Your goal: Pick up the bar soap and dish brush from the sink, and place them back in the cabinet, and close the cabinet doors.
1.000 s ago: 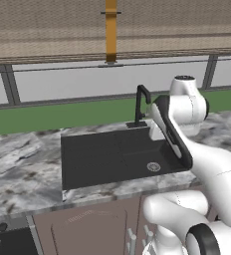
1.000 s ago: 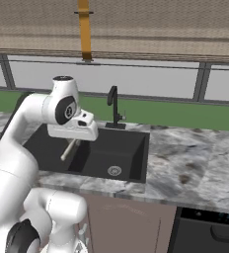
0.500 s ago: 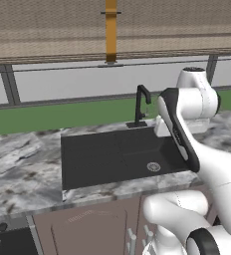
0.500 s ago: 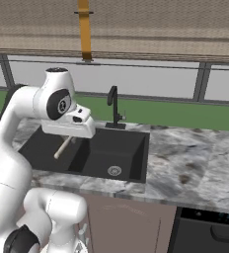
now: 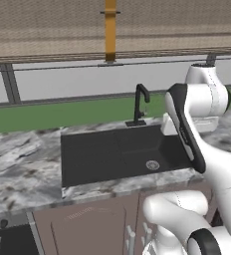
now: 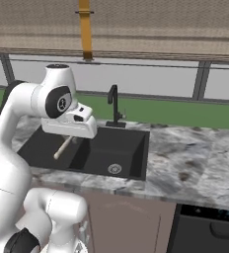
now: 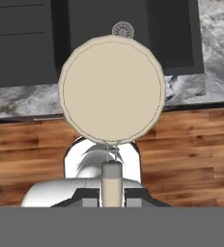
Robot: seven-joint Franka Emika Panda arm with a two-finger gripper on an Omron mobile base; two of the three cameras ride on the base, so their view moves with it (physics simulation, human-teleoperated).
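While the white arm stands raised above the counter, we see the gripper [image 7: 112, 195] closed tight on the thin handle of the dish brush [image 7: 111, 89], whose round cream-beige head faces the hand camera and covers much of the middle of that view. In the right base view the brush [image 6: 63, 147] hangs tilted beneath the white hand, its pale handle slanting down and to the left over the near left part of the sink [image 6: 129, 153], clear of the basin floor. The sink is a dark charcoal rectangular basin set into the grey marbled counter [image 6: 195, 158], with a round metal drain [image 6: 114, 169] in its floor and a thin black gooseneck faucet [image 6: 114, 104] standing at its back edge. In the left base view we see the same basin [image 5: 102, 157], the drain [image 5: 152, 165] towards its right side and the faucet [image 5: 140, 103] behind it, with the arm's upper links rising at the right. In the hand view the brush head sits in front of the sink's front rim, the drain [image 7: 123, 30] just above it, and a wooden floor [image 7: 191, 154] spreads below the counter edge. Behind the counter run a green strip and a long window, with an orange vertical post [image 6: 85, 27] above. We cannot make out the bar soap anywhere in the basin.
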